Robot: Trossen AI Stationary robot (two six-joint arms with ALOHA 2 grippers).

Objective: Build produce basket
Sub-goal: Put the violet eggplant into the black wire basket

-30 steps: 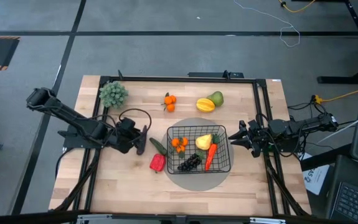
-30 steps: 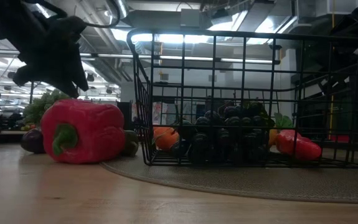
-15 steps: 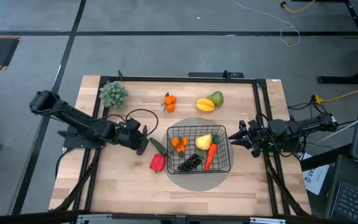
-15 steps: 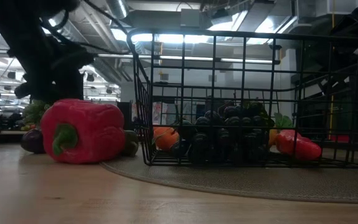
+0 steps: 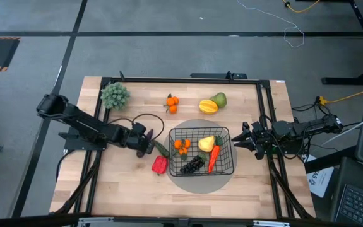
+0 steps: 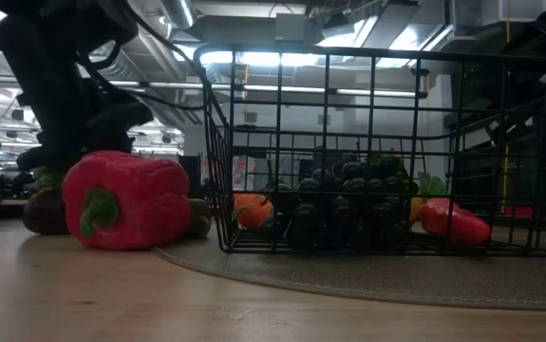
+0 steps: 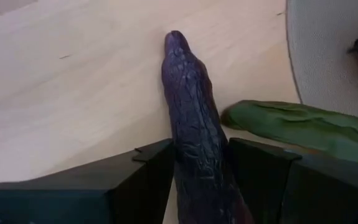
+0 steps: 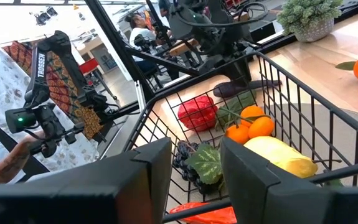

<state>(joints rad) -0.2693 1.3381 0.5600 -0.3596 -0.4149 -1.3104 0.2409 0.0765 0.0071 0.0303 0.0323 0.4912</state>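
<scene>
The purple eggplant (image 7: 191, 130) lies flat on the table beside the green cucumber (image 7: 291, 124), left of the black wire basket (image 5: 229, 155). My left gripper (image 5: 145, 145) is down over the eggplant and still part open. The red pepper (image 5: 160, 164) rests on the table just nearer. The basket holds an orange cluster (image 5: 181, 145), a yellow fruit (image 5: 206, 144), the carrot (image 5: 213, 157) and dark grapes (image 5: 192, 165). My right gripper (image 5: 244, 140) waits open at the basket's right side. My left gripper has the eggplant's thick part (image 7: 198, 163) between its two fingers (image 7: 142, 180), which lie along its sides. The fingers come slanting down from the table's left. The eggplant lies on the table, its narrow tip (image 7: 175, 38) pointing out ahead of the fingers.
The basket stands on a grey round disc (image 5: 197, 186). Toward the far edge lie another orange cluster (image 5: 172, 103), a yellow fruit (image 5: 208, 106) and a green fruit (image 5: 220, 99). A small potted plant (image 5: 115, 96) stands at the far left corner. A person's hand (image 8: 23, 152) shows beyond the table.
My left gripper has come down onto the eggplant. In the low view the eggplant has shifted a little on the table. The right arm has kept still.
</scene>
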